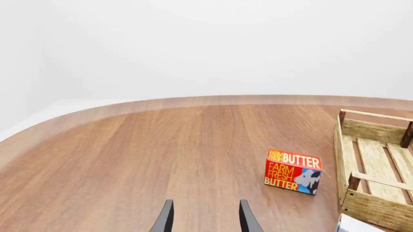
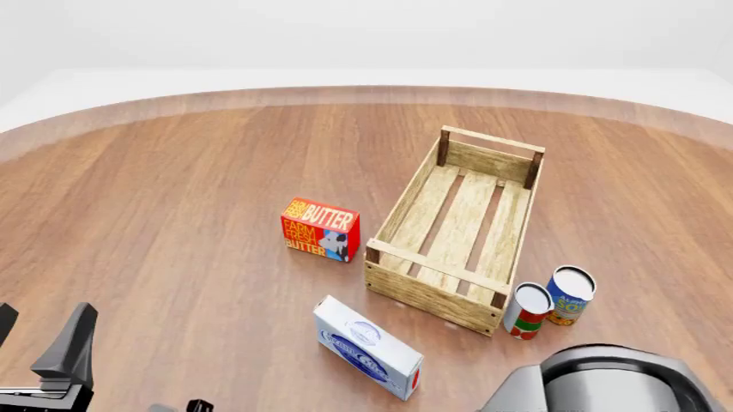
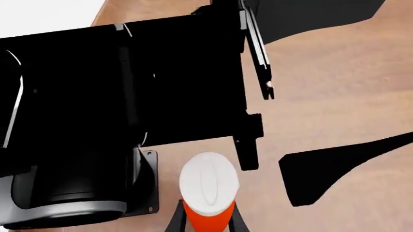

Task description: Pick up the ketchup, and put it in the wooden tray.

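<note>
In the right wrist view the ketchup (image 3: 208, 182), a red-orange bottle with a white cap, sits between the two fingers of my right gripper (image 3: 206, 221). They press on both sides of its body. The front view hides the bottle and the right gripper; only the grey right arm (image 2: 602, 382) shows at the bottom edge. The wooden tray (image 2: 390, 219) stands in the middle of the table, with nothing in it; its corner also shows as the wooden tray (image 1: 377, 208). My left gripper (image 1: 206, 218) is open and holds nothing, low at the near left as the left gripper (image 2: 40, 324).
A red butter box (image 2: 321, 230) stands left of the crate. A blue-and-white box (image 2: 369, 348) lies in front of it. Two cans (image 2: 550, 302) stand by the crate's near right corner. The black arm base (image 3: 129, 92) fills much of the right wrist view.
</note>
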Tool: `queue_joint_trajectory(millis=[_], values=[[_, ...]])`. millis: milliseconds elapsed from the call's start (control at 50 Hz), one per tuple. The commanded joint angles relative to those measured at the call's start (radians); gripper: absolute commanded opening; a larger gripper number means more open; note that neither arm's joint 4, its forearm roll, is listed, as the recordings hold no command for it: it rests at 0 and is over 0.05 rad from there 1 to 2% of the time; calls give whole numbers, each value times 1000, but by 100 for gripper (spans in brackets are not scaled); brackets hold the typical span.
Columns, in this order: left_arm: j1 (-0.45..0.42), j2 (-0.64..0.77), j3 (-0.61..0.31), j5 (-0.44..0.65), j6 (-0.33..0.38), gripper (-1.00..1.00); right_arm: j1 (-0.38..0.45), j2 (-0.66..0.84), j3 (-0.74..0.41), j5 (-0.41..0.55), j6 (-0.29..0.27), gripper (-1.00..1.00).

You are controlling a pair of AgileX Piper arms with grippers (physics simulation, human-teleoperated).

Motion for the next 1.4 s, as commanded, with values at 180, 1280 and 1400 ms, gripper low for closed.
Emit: queue_joint_trajectory(millis=[180,1280,1400], values=[[0,0,0,0,-1,100,-36,-122,148,-57,18,-100],[-1,-3,0,3,0,100,-377,-462,198,213,-86,-100],[-1,-3,0,3,0,100,-420,-496,173,252,-87,-100]])
